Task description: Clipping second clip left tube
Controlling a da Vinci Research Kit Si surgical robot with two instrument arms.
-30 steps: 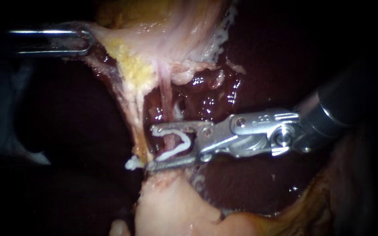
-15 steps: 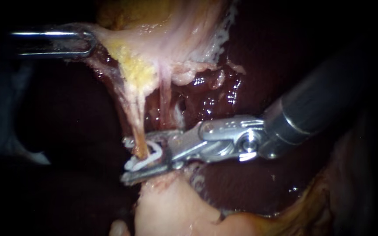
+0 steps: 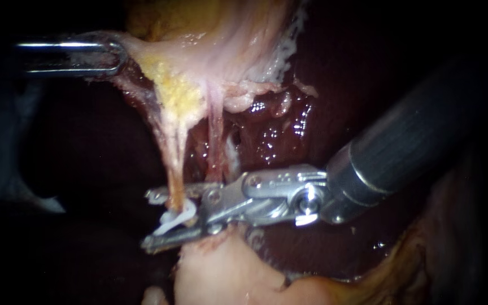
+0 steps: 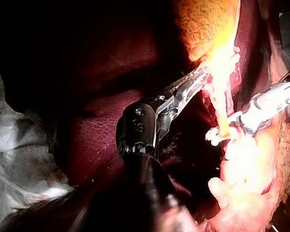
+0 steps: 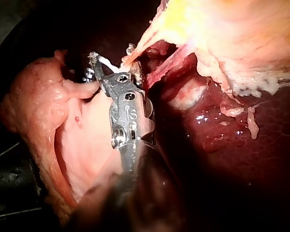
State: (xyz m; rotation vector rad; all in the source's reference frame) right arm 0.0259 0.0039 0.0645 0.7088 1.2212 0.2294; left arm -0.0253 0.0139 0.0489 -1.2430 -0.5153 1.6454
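The left tube (image 3: 175, 169), a pale yellowish strand, runs down from the gallbladder (image 3: 216, 45). My right instrument (image 3: 146, 220) comes in from the right with its jaws around the tube's lower end. A white clip (image 3: 177, 217) sits between the jaws, and the tube passes through it. A gap still shows between the jaw tips. The right wrist view shows the same clip (image 5: 108, 62) at the jaw tips. A thinner pink right tube (image 3: 216, 141) lies just beside it. At the upper left, my left instrument (image 3: 111, 53) is shut on the gallbladder's edge and holds it taut.
Dark red liver (image 3: 289, 124) lies behind the tubes and shines wet. A pale pink mound of tissue (image 3: 216, 271) sits directly under the right instrument's lower jaw. Yellow fatty tissue (image 3: 176, 90) covers the top of the left tube.
My right instrument has moved left with the clip, from around the pink right tube to the left tube. Its jaws are still about as wide open as before, and the clip looks more folded. The left instrument holds still.
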